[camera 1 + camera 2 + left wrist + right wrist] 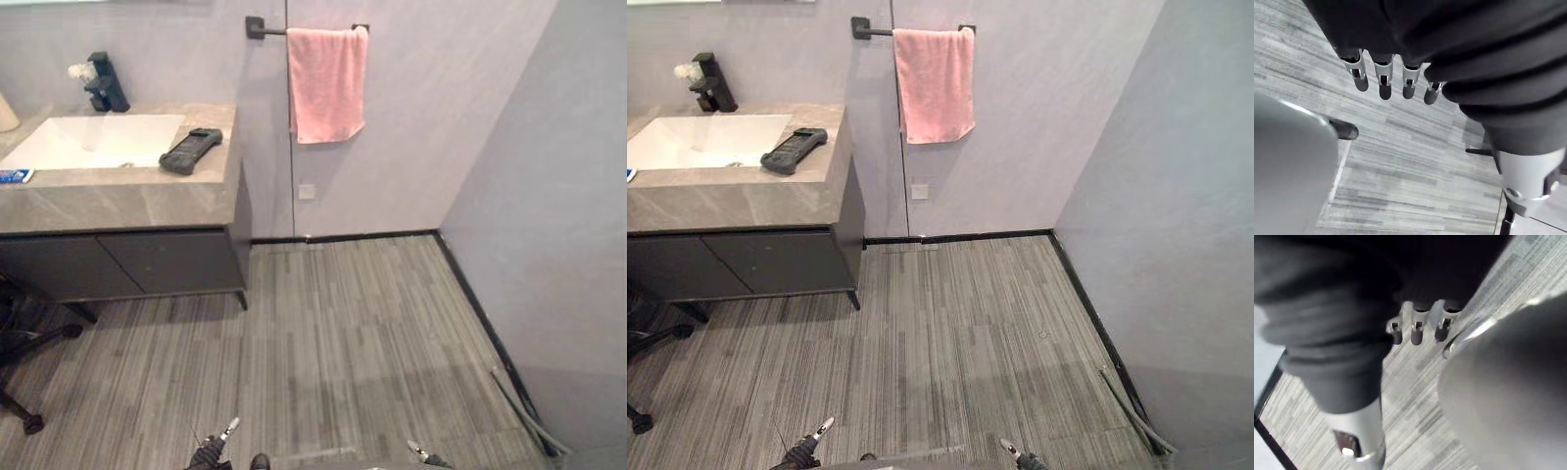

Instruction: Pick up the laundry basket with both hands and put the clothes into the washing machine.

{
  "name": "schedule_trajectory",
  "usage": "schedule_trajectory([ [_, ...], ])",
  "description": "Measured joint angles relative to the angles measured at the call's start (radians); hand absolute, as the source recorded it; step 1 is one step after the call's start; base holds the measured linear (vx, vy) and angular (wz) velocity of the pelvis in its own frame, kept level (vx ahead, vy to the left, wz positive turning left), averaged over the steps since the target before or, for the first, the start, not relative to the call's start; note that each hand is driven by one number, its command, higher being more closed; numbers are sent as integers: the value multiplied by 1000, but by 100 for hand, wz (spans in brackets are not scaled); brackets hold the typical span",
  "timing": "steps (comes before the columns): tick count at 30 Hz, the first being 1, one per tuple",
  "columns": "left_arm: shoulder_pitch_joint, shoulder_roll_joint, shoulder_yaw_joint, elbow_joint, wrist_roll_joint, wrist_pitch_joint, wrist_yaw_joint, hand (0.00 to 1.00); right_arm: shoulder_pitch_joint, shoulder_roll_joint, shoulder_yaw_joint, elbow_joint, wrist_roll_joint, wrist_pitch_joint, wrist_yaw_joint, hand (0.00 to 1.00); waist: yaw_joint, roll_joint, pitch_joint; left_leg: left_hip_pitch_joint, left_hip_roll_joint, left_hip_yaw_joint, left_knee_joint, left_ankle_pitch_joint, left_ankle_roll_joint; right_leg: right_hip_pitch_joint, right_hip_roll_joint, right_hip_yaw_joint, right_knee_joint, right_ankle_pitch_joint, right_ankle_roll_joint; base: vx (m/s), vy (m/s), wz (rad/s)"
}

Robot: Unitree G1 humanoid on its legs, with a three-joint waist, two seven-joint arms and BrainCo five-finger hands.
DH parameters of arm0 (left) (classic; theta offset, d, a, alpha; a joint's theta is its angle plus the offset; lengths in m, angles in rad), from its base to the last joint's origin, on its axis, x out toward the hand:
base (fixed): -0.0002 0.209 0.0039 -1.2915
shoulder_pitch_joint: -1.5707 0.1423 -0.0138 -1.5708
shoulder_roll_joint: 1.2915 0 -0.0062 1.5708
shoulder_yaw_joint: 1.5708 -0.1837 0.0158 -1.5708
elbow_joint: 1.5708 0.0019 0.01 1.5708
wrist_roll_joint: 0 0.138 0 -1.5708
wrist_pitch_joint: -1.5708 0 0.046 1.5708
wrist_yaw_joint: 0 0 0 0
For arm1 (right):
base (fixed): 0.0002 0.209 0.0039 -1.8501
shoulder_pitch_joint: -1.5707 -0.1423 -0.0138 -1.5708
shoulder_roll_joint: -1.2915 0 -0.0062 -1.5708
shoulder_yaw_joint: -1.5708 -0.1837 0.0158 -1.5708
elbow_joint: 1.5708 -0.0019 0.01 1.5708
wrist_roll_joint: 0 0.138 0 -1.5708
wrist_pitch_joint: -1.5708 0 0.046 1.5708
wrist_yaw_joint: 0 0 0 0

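Left robot hand (1383, 78) hanging low over grey striped plank floor (353, 333), fingers straight and relaxed, holding nothing. Right robot hand (1418, 328) hanging likewise, fingers loose, empty. Pink towel (327, 83) hanging on far wall rail. Black handheld device (191, 150) lying on grey stone desk (118, 201), right of white sink (93, 140).

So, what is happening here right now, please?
The robot stands in a bathroom and looks down at a grey plank floor. Its left hand and right hand hang low at its sides with straight fingers and hold nothing. To its left is a vanity counter with a white sink and a dark handheld device on it. A pink towel hangs on a wall bar. I see no laundry basket or washing machine here.
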State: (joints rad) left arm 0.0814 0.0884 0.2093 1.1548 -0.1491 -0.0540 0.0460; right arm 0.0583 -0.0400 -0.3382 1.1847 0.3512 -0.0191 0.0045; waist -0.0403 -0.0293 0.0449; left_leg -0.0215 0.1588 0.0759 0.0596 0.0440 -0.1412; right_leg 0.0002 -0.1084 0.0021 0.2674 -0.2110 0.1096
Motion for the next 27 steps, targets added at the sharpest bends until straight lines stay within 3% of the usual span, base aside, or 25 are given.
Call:
schedule_trajectory([
  [1,0,-5,0,2,-5,0,1,0,0,-8,8,0,-2,-1,0,0,0,3,4,-8,16,-6,18,-4,-6,2,16,-3,1,0,-6,20,-335,7],
  [3,-2,-18,-1,1,-19,-1,1,0,-1,-28,36,0,-8,-4,-1,0,-2,32,15,-29,68,-35,100,-4,-6,33,66,-40,14,1,-22,-45,-320,26],
  [5,-2,-22,-1,-3,-19,-2,1,0,0,-34,44,1,-8,-6,-1,0,2,34,15,-37,81,-17,122,4,5,40,77,-67,27,-18,-64,-91,-210,30],
  [7,-3,-25,-1,-5,-18,-1,2,0,0,-37,45,2,-8,-6,-1,0,1,40,18,-38,84,16,129,3,5,40,80,-86,35,-26,-79,-75,-118,22],
  [9,-6,-25,0,-8,-18,-1,1,0,-3,-35,46,8,-8,-6,-1,0,5,31,22,-45,40,14,197,-41,-11,39,60,-81,36,-26,-83,-81,-27,3],
  [12,-4,-24,0,-6,-14,4,1,0,-3,-29,41,6,-6,-8,-1,0,0,30,23,-17,-9,43,184,-104,31,36,37,-76,35,-20,-74,-76,81,-1],
  [13,-1,-24,3,-6,-14,5,1,0,0,-29,42,7,-8,-7,-1,0,3,21,21,9,-23,53,135,-101,35,34,35,-65,32,-17,-67,-54,71,-21],
  [18,4,-12,22,7,11,7,0,0,21,-10,42,6,-8,-5,-1,0,-7,-1,10,115,-79,78,-148,41,66,41,10,-33,-71,47,-40,-53,93,-15],
  [27,-10,5,-20,33,20,7,-1,0,59,-20,65,8,-38,-2,0,0,-18,-2,6,123,-92,76,-162,47,68,72,1,-26,-129,75,-26,-11,25,0],
])
